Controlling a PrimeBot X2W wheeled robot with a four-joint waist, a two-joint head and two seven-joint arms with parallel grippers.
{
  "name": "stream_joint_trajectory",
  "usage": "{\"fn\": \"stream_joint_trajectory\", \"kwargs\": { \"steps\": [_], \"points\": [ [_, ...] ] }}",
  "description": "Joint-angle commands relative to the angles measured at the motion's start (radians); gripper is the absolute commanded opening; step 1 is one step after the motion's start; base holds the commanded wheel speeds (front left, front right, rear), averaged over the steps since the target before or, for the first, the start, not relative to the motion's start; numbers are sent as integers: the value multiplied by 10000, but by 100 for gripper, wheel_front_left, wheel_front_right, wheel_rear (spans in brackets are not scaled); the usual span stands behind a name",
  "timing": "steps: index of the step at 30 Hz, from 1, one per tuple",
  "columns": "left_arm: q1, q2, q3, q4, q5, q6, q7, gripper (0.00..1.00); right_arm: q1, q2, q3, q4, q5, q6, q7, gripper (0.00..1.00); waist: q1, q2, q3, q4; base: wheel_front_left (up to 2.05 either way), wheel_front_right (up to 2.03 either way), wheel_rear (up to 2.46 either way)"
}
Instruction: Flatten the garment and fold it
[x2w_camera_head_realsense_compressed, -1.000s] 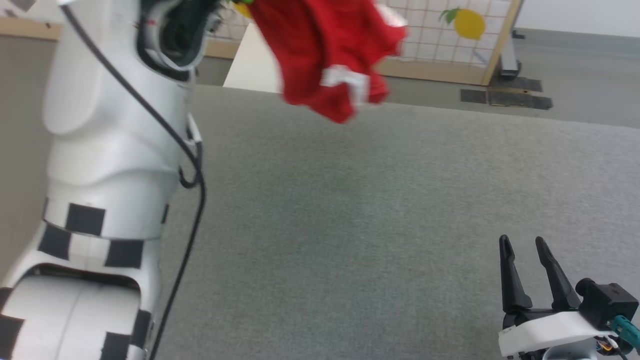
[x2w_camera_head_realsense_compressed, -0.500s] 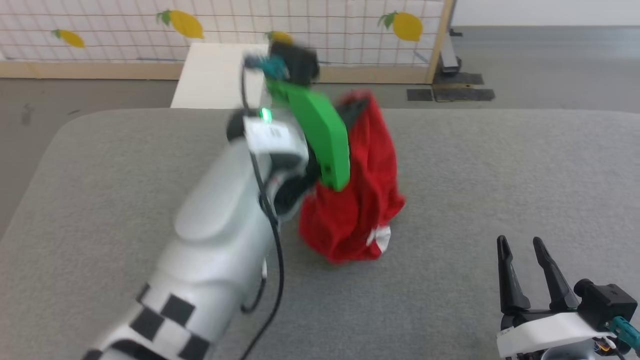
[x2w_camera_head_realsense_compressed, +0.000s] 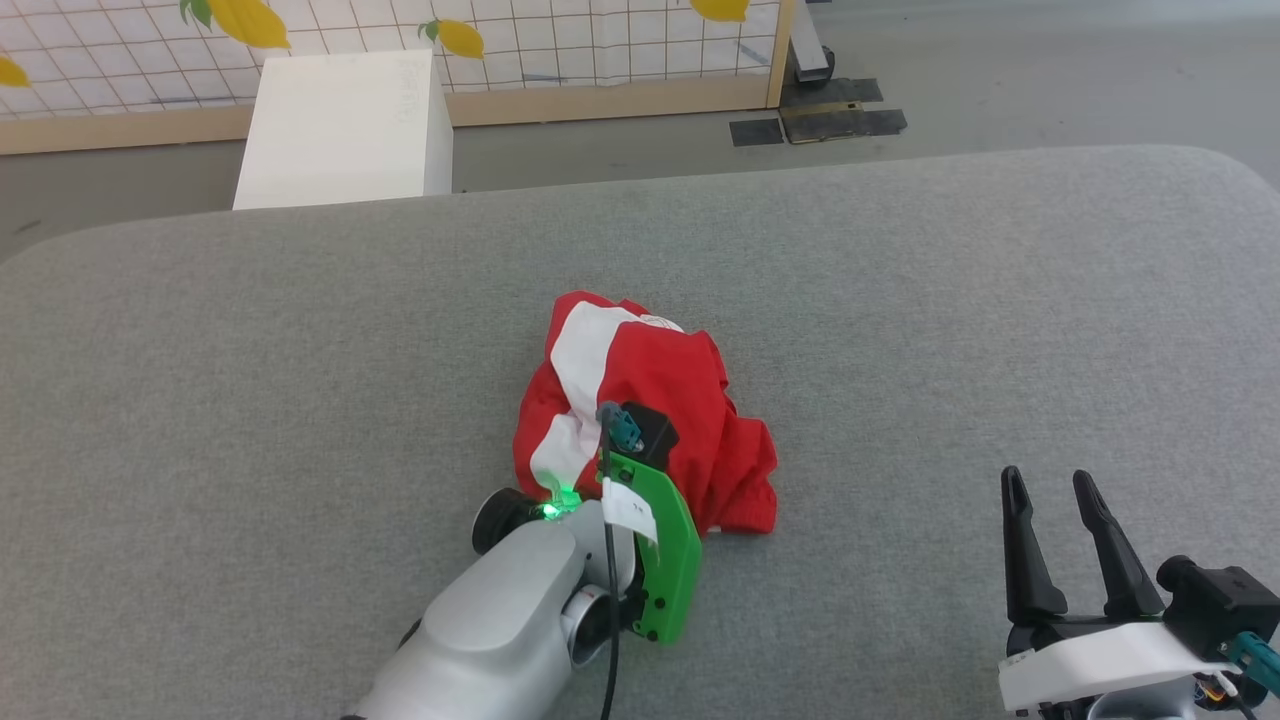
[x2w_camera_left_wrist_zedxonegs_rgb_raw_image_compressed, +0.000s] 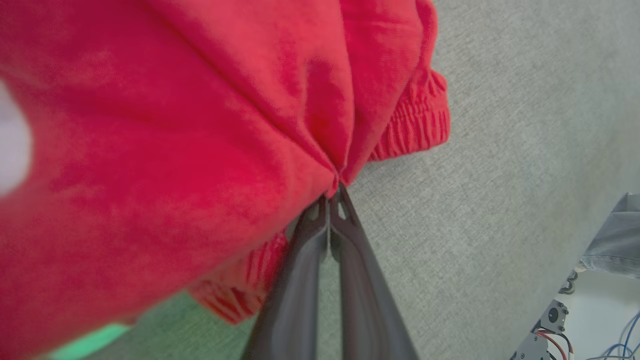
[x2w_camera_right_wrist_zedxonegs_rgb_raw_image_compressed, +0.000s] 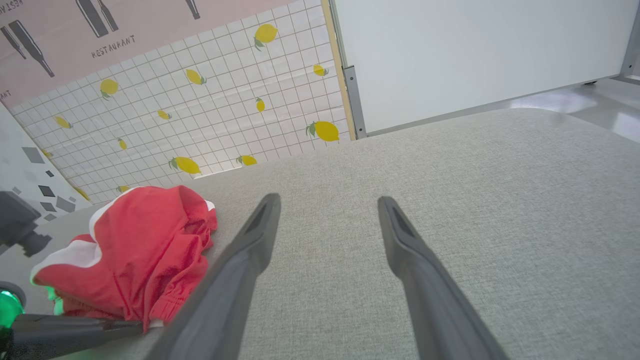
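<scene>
Head view: the garment (x2w_camera_head_realsense_compressed: 650, 400) lies as a crumpled red heap near the middle of the grey worktop (x2w_camera_head_realsense_compressed: 900, 300), a white stripe (x2w_camera_head_realsense_compressed: 580, 360) turned up on its left side. Bare cloth surface surrounds it on all sides but the near one, out to the rounded far corners. The left arm (x2w_camera_head_realsense_compressed: 500, 620) with its green bracket (x2w_camera_head_realsense_compressed: 665, 560) reaches to the heap's near edge. The right tool (x2w_camera_head_realsense_compressed: 1045, 480) sits at the lower right, well apart from the heap, fingers spread and empty. A white box (x2w_camera_head_realsense_compressed: 340, 130) stands beyond the far edge.

Left wrist view: the left tool (x2w_camera_left_wrist_zedxonegs_rgb_raw_image_compressed: 334, 192) has its fingers pressed together on a pinch of red fabric. The gathered waistband (x2w_camera_left_wrist_zedxonegs_rgb_raw_image_compressed: 415, 135) lies just beside it, with bare worktop to the right.

Right wrist view: the spread fingers frame open worktop up to its far edge. The heap lies off to the left.
</scene>
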Motion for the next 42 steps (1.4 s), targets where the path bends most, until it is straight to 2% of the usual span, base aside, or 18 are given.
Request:
{"fn": "stream_joint_trajectory", "kwargs": {
  "steps": [1, 2, 3, 7, 13, 15, 19, 22, 23, 25, 27, 30, 33, 36, 38, 42],
  "points": [
    [90, -11, -83, 34, -65, 94, 32, 13, -121, 1, -1, -42, 100, -13, -51, 100, 1, 0, -9, 40, 0, 0, 0],
    [57, -12, -76, -2, -166, 164, -10, 93, -117, 1, 11, -39, 123, -13, -51, 100, 1, 0, -35, 91, 0, 0, 0],
    [37, -12, -42, -61, -296, 216, -31, 100, -111, 1, 16, -34, 136, -13, -51, 100, 1, 0, -75, 147, 0, 0, 0],
    [-112, -13, 193, -475, -859, 409, 3, 100, -23, 1, 28, 14, 169, -13, -51, 100, 1, 0, -297, 461, 0, 0, 0],
    [-83, 75, 1304, -1610, -1949, 592, -233, 100, 202, 1, -56, 46, 183, -13, -51, 100, 1, 0, -759, 1076, 0, 0, 0],
    [50, 225, 1794, -2121, -2363, 695, -350, 100, 270, 1, -67, 50, 177, -13, -51, 100, 1, 0, -909, 1261, 0, 0, 0],
    [473, 886, 2780, -3196, -2594, 1253, -1199, 100, 311, 1, -88, 61, 201, -13, -51, 100, 1, 0, -1106, 1501, 0, 0, 0],
    [1057, 1571, 3490, -3982, -2229, 1730, -2537, 100, 301, 1, -69, 43, 239, -13, -51, 100, 1, 0, -1175, 1584, 0, 0, 0],
    [1837, 2267, 4027, -4543, -1517, 2062, -4249, 100, 235, 1, -30, 82, 226, -13, -51, 100, 1, 0, -1196, 1598, 0, 0, 0],
    [2354, 2798, 4089, -4728, -728, 2277, -5319, 100, 175, 1, -20, 110, 213, -13, -51, 100, 1, 0, -1181, 1604, 0, 0, 0],
    [2860, 3061, 4163, -4895, -119, 2489, -6143, 100, 133, 1, -36, 120, 178, -13, -51, 100, 1, 0, -1167, 1641, 0, 0, 0],
    [3429, 3238, 4213, -5156, 784, 2742, -6500, 100, 86, 1, -50, 140, 85, -13, -51, 100, 1, 0, -1107, 1716, 0, 0, 0],
    [3973, 3175, 4491, -5573, 1658, 2936, -6555, 100, 26, 1, -25, 334, -20, -13, -51, 100, 1, 0, -1062, 1769, 0, 0, 0],
    [4460, 2977, 4806, -5939, 2280, 2896, -6560, 100, -114, 1, 44, 703, -201, -13, 120, 100, 1, 0, -990, 1831, 0, 0, 0],
    [4712, 2833, 4984, -6067, 2529, 2788, -6561, 100, -308, 1, 105, 912, -358, -13, 587, 100, 1, 0, -914, 1876, 0, 0, 0],
    [4961, 2514, 5353, -6213, 2834, 2606, -6563, 100, -1037, 1, 437, 1211, -926, -13, 2281, 100, 1, 0, -707, 1995, 0, 0, 0]
  ]
}}
